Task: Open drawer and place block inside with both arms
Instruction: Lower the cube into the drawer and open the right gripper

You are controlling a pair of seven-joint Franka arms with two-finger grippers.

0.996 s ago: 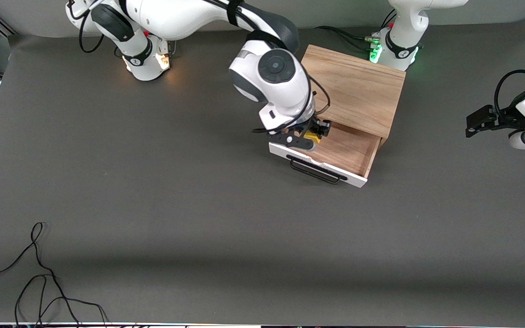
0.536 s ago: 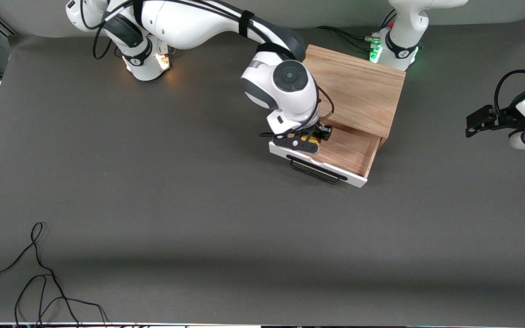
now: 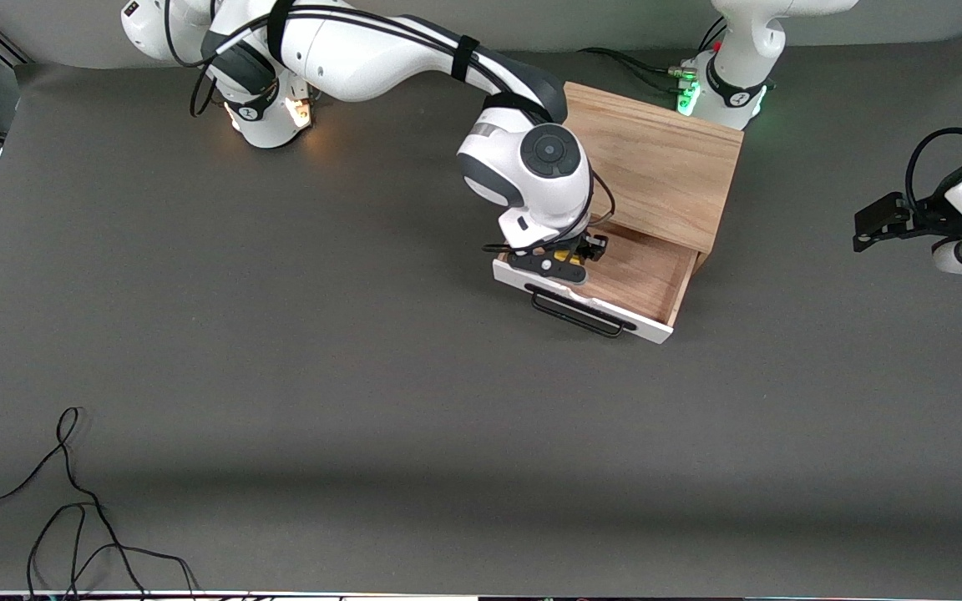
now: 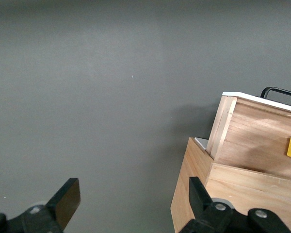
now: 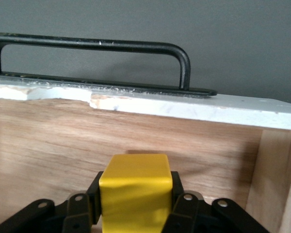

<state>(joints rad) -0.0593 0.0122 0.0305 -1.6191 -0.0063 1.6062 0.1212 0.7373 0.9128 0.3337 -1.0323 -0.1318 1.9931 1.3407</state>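
While gripping block (image 5: 135,193), right end effector (image 3: 566,254) overhangs drawer (image 3: 644,275).

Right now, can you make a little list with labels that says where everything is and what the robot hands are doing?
drawer: pulled open from the wooden box
block: yellow, held over the drawer's wooden floor
right gripper: shut on the block, inside the open drawer
left gripper: open, holding nothing, waiting at the left arm's end of the table
handle: black, on the drawer's white front

Yellow block (image 5: 135,196) over open drawer (image 3: 640,275)
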